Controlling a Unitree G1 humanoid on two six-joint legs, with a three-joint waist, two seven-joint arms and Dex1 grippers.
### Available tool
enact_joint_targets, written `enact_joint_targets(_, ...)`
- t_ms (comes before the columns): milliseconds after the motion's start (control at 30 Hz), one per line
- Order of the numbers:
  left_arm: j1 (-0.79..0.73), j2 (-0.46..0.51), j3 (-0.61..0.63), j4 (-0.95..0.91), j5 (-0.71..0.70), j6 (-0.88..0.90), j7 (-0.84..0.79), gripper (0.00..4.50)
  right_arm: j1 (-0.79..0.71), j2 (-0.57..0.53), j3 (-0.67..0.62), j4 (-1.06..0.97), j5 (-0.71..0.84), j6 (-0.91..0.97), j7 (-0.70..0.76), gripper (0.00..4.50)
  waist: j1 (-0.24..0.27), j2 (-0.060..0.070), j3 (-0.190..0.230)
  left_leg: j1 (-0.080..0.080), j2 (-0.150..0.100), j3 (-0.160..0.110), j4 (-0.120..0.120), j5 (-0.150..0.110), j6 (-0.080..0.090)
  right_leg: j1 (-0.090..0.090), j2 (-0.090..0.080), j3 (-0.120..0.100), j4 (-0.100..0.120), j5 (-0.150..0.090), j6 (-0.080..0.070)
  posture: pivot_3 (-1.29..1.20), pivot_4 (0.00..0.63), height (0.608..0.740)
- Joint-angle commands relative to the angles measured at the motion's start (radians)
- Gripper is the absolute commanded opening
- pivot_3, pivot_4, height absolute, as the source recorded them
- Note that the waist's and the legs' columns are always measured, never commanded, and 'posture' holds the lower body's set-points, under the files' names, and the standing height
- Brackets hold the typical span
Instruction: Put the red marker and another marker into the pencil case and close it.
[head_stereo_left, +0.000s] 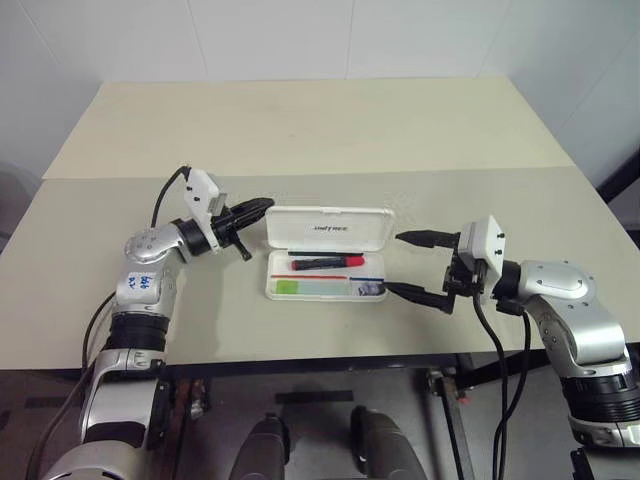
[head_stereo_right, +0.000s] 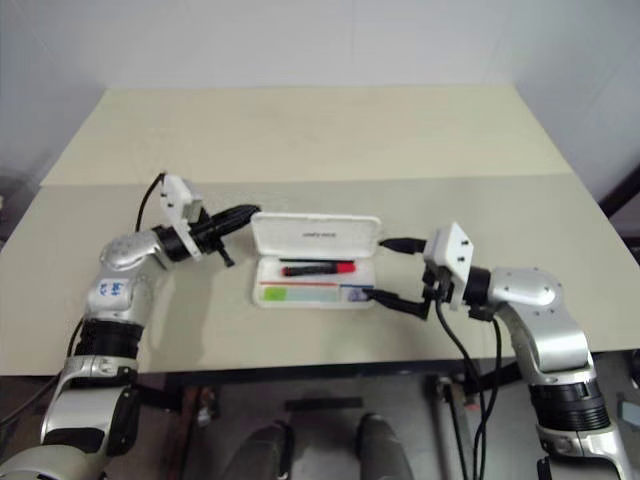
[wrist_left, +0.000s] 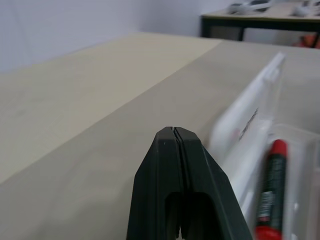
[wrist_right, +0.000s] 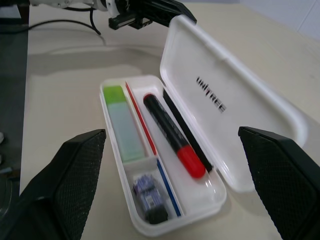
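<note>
Nearest, the right gripper (head_stereo_left: 412, 265) gapes wide at three o'clock of the flat white hard-plastic pencil case (head_stereo_left: 326, 288). Inside its open tray lie the black-barrelled red marker (head_stereo_left: 326, 262), the pale green-capped marker (head_stereo_left: 312, 287) and a thin red-and-blue line (wrist_right: 150, 141). At nine o'clock, the left gripper (head_stereo_left: 268, 203), pinched shut and empty, sits at the raised lid's edge.

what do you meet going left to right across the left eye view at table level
left tool → green marker → red marker → right tool
</note>
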Motion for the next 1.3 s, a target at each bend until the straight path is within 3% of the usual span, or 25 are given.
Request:
enact_joint_targets(33,0.026,0.032,-0.013,-0.066,-0.016,-0.028,-0.077,0.01,-0.014,0.006,-0.007,-0.064,0.033,0.013,-0.021,4.5,-0.001,0.0,0.0,0.0,0.0,0.0,0.0,0.0,0.0,0.0,0.0,0.0,0.0,0.0,0.0,0.0,0.15,0.74)
enact_joint_targets(200,0.075,0.095,-0.089,-0.109,0.027,-0.071,-0.216,0.01,-0.016,0.005,-0.013,-0.09,0.042,0.033,-0.039,4.5,0.0,0.0,0.0,0.0,0.0,0.0,0.0,0.0,0.0,0.0,0.0,0.0,0.0,0.0,0.0,0.0,0.15,0.74)
enact_joint_targets(367,0.068,0.121,-0.167,-0.094,0.103,-0.114,-0.249,0.01,-0.015,0.001,-0.018,-0.115,0.052,0.051,-0.058,4.5,0.007,0.0,0.0,0.0,0.0,0.0,0.0,0.0,0.0,0.0,0.0,0.0,0.0,0.0,-0.001,0.0,0.15,0.74)
enact_joint_targets(900,0.019,0.04,-0.324,-0.047,0.212,-0.058,-0.238,0.01,0.069,0.027,-0.031,-0.254,0.068,0.097,-0.195,4.5,0.006,0.0,0.0,0.0,0.0,0.0,0.0,0.0,0.0,0.0,0.0,0.0,0.0,-0.001,-0.001,0.0,0.15,0.74)
enact_joint_targets(1300,0.016,0.019,-0.316,-0.006,0.2,-0.068,-0.221,0.01,0.088,0.047,-0.021,-0.288,0.078,0.099,-0.257,4.5,0.007,0.0,0.0,0.002,0.0,0.0,0.001,0.0,0.001,0.003,0.0,0.0,0.0,-0.001,-0.001,0.0,0.15,0.74)
